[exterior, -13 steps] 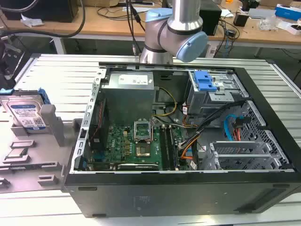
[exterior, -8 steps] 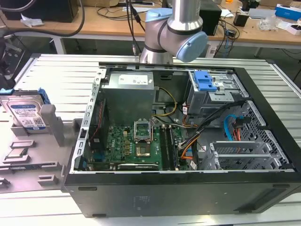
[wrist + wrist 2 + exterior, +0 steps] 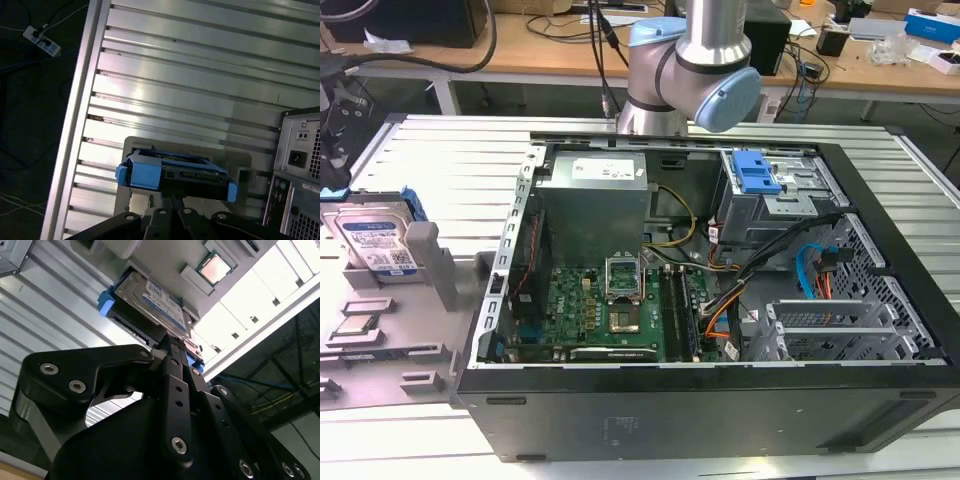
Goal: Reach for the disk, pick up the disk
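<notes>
Disk [image 3: 372, 243]: label-up in grey holder [image 3: 430, 262], nine o'clock of computer case [image 3: 720, 400], likely propped for easy gripping.
Tool [image 3: 171, 347]: narrow, empty, aimed at disk.

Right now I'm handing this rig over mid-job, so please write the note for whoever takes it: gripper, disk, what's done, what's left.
Gripper: holds nothing. In both wrist views it points at the disk and is apart from it.
Disk: sits in the grey fixture at the exterior view's left, beside the open computer case. Nothing touches it.
Done: the gripper is lined up on the disk.
Left: the disk is not yet reached, gripped or lifted.
</notes>
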You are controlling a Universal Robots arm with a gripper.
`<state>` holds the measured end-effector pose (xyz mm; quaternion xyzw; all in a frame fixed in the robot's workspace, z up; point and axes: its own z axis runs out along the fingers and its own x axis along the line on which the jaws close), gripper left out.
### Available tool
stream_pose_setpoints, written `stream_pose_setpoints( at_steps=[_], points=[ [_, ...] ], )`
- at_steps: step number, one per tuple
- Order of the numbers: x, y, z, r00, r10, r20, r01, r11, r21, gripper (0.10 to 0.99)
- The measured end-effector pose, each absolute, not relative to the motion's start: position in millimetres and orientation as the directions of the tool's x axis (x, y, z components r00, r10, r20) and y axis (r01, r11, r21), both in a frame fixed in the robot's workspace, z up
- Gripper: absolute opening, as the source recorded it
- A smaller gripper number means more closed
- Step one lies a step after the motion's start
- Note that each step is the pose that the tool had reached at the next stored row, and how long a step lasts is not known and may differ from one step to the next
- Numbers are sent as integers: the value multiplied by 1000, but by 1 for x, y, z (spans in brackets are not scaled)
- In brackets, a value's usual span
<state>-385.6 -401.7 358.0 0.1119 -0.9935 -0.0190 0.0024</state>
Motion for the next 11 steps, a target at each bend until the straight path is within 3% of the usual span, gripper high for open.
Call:
stream_pose_setpoints(
  at_steps=[5, 11],
  points=[
    [-386, -402, 358, -903, -430, 0, -429, 902, 38, 106],
    [-386, -402, 358, -851, -525, 0, -525, 850, 38, 106]
  ],
)
